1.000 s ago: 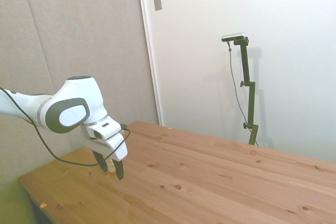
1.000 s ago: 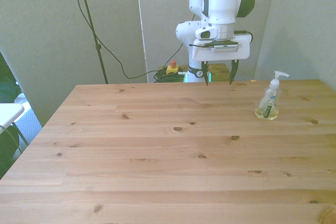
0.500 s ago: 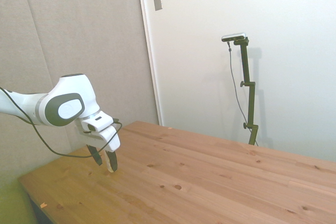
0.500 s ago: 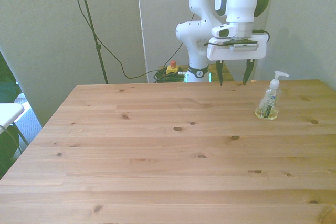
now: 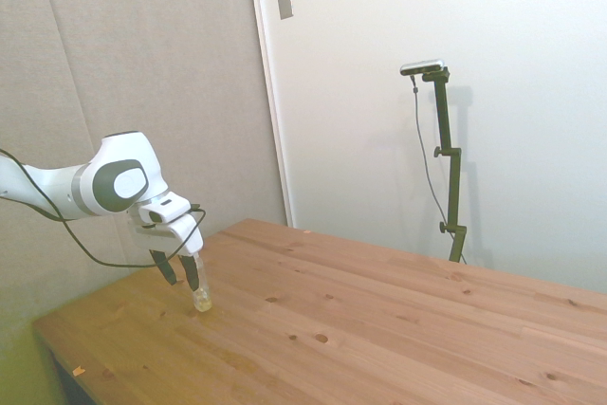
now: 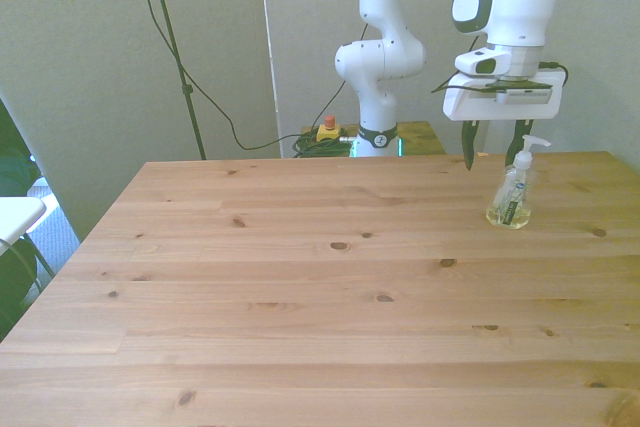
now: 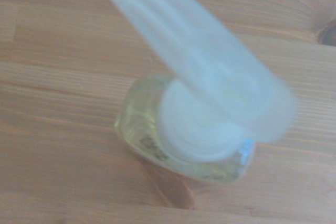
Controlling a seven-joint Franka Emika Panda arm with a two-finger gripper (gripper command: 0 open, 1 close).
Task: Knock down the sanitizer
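Fingers: the gripper (image 6: pixel 494 158) has its two dark fingers (image 6: pixel 468 151) spread apart and pointing down, holding nothing.
Sanitizer: the sanitizer (image 6: pixel 512 190) stands upright on the wooden surface (image 6: pixel 300 287) near the front view's right edge; its white nozzle sits just beside the finger nearer that edge, and whether they touch cannot be told.
Wrist view: the sanitizer (image 7: pixel 189 129) is seen blurred from above, nozzle over yellowish liquid.
Side view: the gripper (image 5: pixel 179 273) hangs just above the sanitizer (image 5: pixel 202 299).
Change: a second ago the gripper hung well toward the front view's left of the bottle; it has since shifted over it.
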